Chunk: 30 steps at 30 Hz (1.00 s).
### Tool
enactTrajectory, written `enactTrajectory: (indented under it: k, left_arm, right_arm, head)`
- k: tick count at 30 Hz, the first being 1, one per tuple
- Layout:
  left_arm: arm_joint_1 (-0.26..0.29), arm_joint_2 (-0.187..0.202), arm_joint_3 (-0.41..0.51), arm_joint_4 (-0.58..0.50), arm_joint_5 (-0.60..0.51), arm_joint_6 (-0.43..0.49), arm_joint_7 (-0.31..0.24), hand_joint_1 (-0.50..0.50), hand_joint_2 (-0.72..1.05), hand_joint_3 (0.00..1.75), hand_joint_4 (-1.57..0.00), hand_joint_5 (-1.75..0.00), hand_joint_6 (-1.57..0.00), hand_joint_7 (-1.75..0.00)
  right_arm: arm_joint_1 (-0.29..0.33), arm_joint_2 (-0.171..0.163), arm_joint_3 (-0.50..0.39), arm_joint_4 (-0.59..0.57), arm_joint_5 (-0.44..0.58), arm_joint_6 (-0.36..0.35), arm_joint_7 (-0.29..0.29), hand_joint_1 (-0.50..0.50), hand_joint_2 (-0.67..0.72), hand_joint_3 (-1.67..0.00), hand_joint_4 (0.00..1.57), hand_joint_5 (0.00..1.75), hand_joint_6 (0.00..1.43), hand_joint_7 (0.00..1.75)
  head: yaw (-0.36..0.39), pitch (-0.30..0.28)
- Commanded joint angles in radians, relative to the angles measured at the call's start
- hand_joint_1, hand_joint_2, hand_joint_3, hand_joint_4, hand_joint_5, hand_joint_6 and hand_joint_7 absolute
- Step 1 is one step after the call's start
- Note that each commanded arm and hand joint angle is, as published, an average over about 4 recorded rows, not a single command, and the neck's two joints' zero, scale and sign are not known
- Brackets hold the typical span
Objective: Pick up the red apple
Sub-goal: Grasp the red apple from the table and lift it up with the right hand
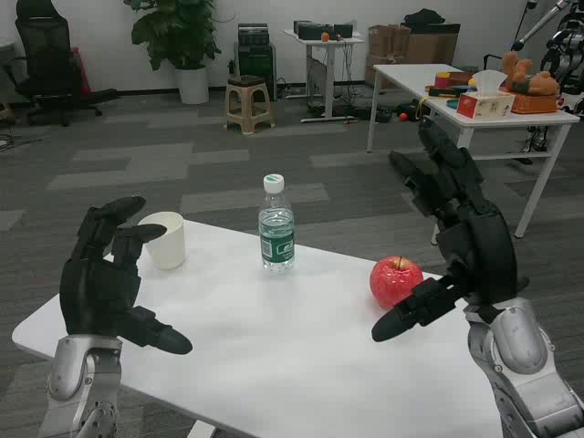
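Note:
A red apple sits on the white table toward its right side. My right hand hovers just right of the apple, fingers spread upward and thumb pointing left below the fruit, not touching it. My left hand is raised over the table's left part, fingers apart and holding nothing.
A clear water bottle with a green label stands at the table's far middle. A white cup stands to the left, close behind my left hand. Beyond are a second table with clutter, a stool and an office chair.

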Motion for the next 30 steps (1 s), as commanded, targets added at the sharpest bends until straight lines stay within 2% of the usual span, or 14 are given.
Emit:
enactTrajectory:
  k: [1, 2, 3, 12, 14, 17, 19, 22, 24, 26, 30]
  left_arm:
    - [-0.021, 0.032, 0.207, -0.131, 0.134, 0.024, -0.010, -0.50, -0.28, 0.00, 0.00, -0.72, 0.00, -0.77]
    - [-0.021, 0.032, 0.207, -0.131, 0.134, 0.024, -0.010, -0.50, -0.28, 0.00, 0.00, -0.72, 0.00, -0.77]
    - [-0.021, 0.032, 0.205, -0.131, 0.134, 0.024, -0.011, -0.50, -0.28, 0.00, 0.00, -0.72, 0.00, -0.79]
    - [-0.021, 0.027, 0.197, -0.126, 0.134, 0.024, -0.012, -0.50, -0.28, 0.00, 0.00, -0.72, 0.00, -0.79]
    - [-0.023, 0.027, 0.195, -0.124, 0.134, 0.024, -0.012, -0.50, -0.24, 0.00, 0.00, -0.72, 0.00, -0.79]
    - [-0.026, 0.027, 0.192, -0.120, 0.133, 0.024, -0.012, -0.50, -0.19, 0.00, 0.00, -0.72, 0.00, -0.77]
    - [-0.026, 0.027, 0.192, -0.119, 0.132, 0.024, -0.012, -0.50, -0.19, 0.02, 0.00, -0.72, 0.00, -0.77]
    - [-0.027, 0.027, 0.191, -0.109, 0.129, 0.024, -0.012, -0.50, -0.19, 0.07, 0.00, -0.72, 0.00, -0.77]
    - [-0.027, 0.027, 0.186, -0.095, 0.124, 0.024, -0.012, -0.50, -0.19, 0.02, 0.00, -0.72, 0.00, -0.77]
    - [-0.026, 0.027, 0.176, -0.080, 0.120, 0.025, -0.012, -0.50, -0.19, 0.00, 0.00, -0.72, 0.00, -0.77]
    - [-0.023, 0.027, 0.159, -0.057, 0.114, 0.034, -0.014, -0.49, -0.19, 0.00, 0.00, -0.72, 0.00, -0.77]
  right_arm:
    - [-0.117, 0.008, -0.142, 0.091, -0.079, -0.012, 0.177, -0.46, 0.47, 0.00, 0.03, 0.00, 0.00, 0.00]
    - [-0.117, 0.008, -0.141, 0.091, -0.079, -0.012, 0.177, -0.46, 0.47, 0.00, 0.02, 0.00, 0.00, 0.00]
    - [-0.117, 0.007, -0.141, 0.091, -0.079, -0.012, 0.177, -0.46, 0.47, 0.00, 0.01, 0.00, 0.00, 0.00]
    - [-0.110, -0.007, -0.142, 0.089, -0.076, -0.012, 0.177, -0.46, 0.47, 0.00, 0.03, 0.00, 0.00, 0.00]
    - [-0.109, -0.007, -0.142, 0.088, -0.076, -0.011, 0.177, -0.46, 0.47, 0.00, 0.03, 0.00, 0.00, 0.00]
    - [-0.106, -0.007, -0.142, 0.086, -0.075, -0.010, 0.177, -0.46, 0.47, 0.00, 0.03, 0.00, 0.00, 0.00]
    - [-0.102, -0.007, -0.142, 0.085, -0.075, -0.008, 0.177, -0.46, 0.47, 0.00, 0.03, 0.00, 0.00, 0.00]
    - [-0.081, -0.012, -0.141, 0.085, -0.073, -0.001, 0.178, -0.46, 0.47, 0.00, 0.03, 0.00, 0.00, 0.00]
    - [-0.065, -0.016, -0.142, 0.086, -0.072, 0.005, 0.180, -0.46, 0.47, 0.00, 0.03, 0.00, 0.00, 0.00]
    - [-0.046, -0.022, -0.144, 0.088, -0.070, 0.010, 0.182, -0.44, 0.47, 0.00, 0.03, 0.00, 0.00, 0.00]
    - [0.007, -0.041, -0.155, 0.089, -0.069, 0.020, 0.186, -0.46, 0.47, 0.00, 0.03, 0.00, 0.00, 0.00]
  head:
    - [0.006, 0.425]
    - [0.006, 0.382]
    - [0.006, 0.250]
    - [-0.002, 0.232]
    - [-0.003, 0.227]
    - [-0.002, 0.193]
    - [-0.001, 0.135]
    - [0.006, -0.009]
    - [0.013, -0.077]
    - [0.019, -0.113]
    - [0.031, -0.180]
